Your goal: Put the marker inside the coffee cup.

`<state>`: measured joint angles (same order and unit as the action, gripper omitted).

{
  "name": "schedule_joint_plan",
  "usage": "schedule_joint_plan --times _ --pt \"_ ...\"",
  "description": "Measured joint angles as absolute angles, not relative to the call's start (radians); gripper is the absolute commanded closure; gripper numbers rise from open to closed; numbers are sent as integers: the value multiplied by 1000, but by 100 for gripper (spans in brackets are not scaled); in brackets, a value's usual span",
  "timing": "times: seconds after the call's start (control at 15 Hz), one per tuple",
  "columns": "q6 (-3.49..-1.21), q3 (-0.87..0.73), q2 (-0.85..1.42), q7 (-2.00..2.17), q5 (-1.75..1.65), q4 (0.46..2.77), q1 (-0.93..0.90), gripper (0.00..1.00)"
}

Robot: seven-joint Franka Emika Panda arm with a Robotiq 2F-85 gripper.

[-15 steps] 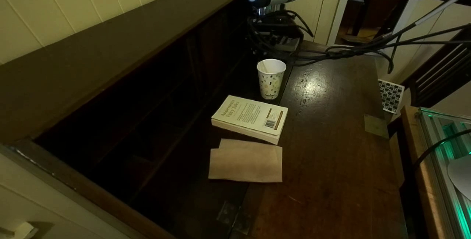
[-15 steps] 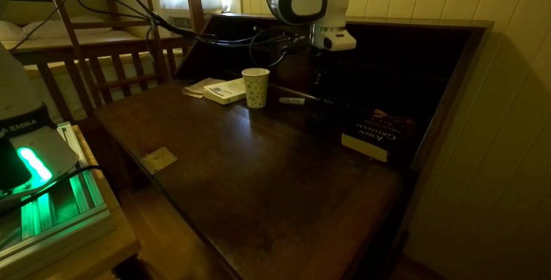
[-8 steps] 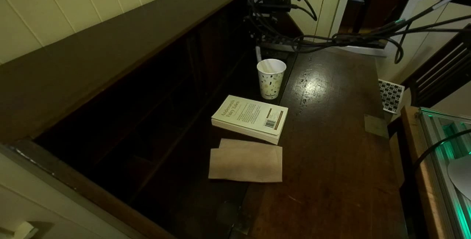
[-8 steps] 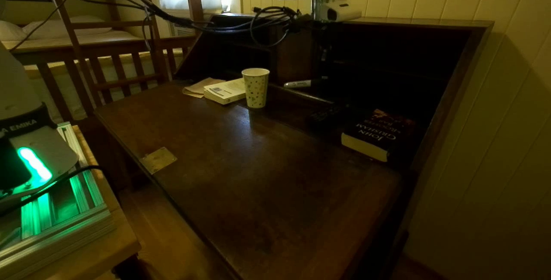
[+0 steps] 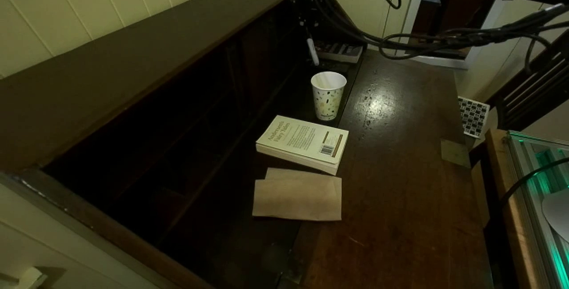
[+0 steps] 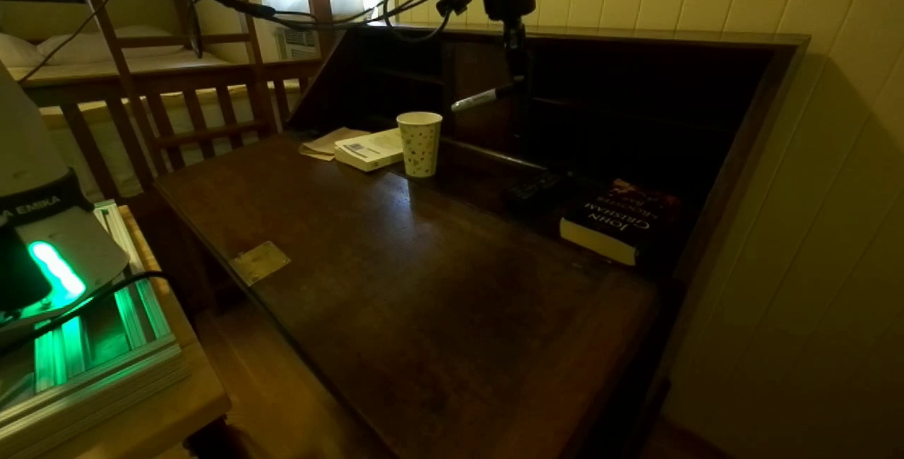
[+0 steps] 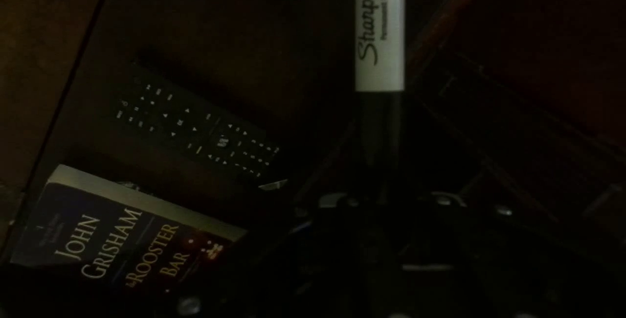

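The gripper (image 6: 521, 84) holds the marker (image 6: 474, 100) above the desk (image 6: 424, 289)

Its jaws are clamped on the marker's dark end; the pale barrel, lettered Sharpie in the wrist view, slants down to the left in an exterior view. Farther left there, apart from the marker, the speckled coffee cup (image 6: 421, 145) stands upright on the desk. Just left of the cup lies the white-covered book (image 6: 373, 148), then brown paper (image 6: 328, 142) farther left. On the right lies a dark remote (image 7: 198, 123) and, nearer and farther right, a John Grisham book (image 6: 616, 220).
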<state>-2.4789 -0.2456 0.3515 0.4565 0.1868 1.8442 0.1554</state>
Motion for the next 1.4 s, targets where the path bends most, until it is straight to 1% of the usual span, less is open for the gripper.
schedule_joint_plan --times 0.73,1.4 --pt "-2744 -203 93 338 130 2180 115 95" --pt "-3085 -143 27 207 114 2412 114 95"
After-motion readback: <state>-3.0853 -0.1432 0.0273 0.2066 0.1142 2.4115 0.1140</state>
